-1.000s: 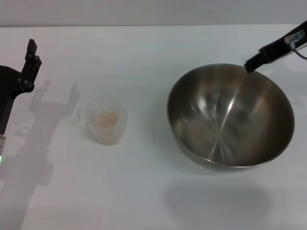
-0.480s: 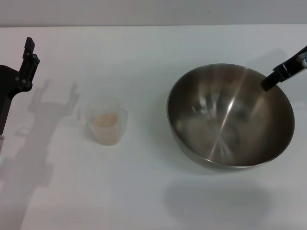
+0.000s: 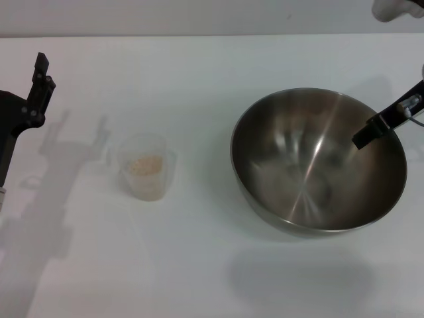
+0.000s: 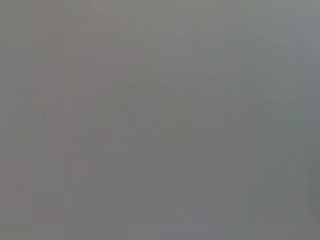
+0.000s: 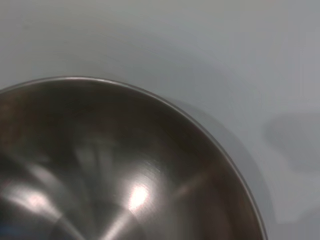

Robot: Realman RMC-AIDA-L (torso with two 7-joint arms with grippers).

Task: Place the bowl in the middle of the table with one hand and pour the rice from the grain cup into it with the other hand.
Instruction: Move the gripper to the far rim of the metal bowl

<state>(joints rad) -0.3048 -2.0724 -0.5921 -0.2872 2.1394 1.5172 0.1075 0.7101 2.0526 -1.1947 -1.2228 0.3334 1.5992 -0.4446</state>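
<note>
The steel bowl (image 3: 311,165) stands on the white table (image 3: 199,265), right of the middle. Its shiny inside also fills the lower left of the right wrist view (image 5: 100,175). The clear grain cup (image 3: 147,165) stands left of the middle, upright, with pale rice (image 3: 146,163) in it. My right gripper (image 3: 366,136) reaches in from the right edge and hangs over the bowl's right inner side, just inside the rim. My left gripper (image 3: 41,79) is raised at the far left, well apart from the cup. The left wrist view shows only plain grey.
The table's far edge (image 3: 199,35) runs along the top of the head view. Shadows of the left arm fall on the table left of the cup. Bare tabletop lies between the cup and the bowl and in front of both.
My right gripper has moved from the bowl's far rim to the right and nearer, over the bowl's right inner side. The bowl, the cup and the left arm stayed put.
</note>
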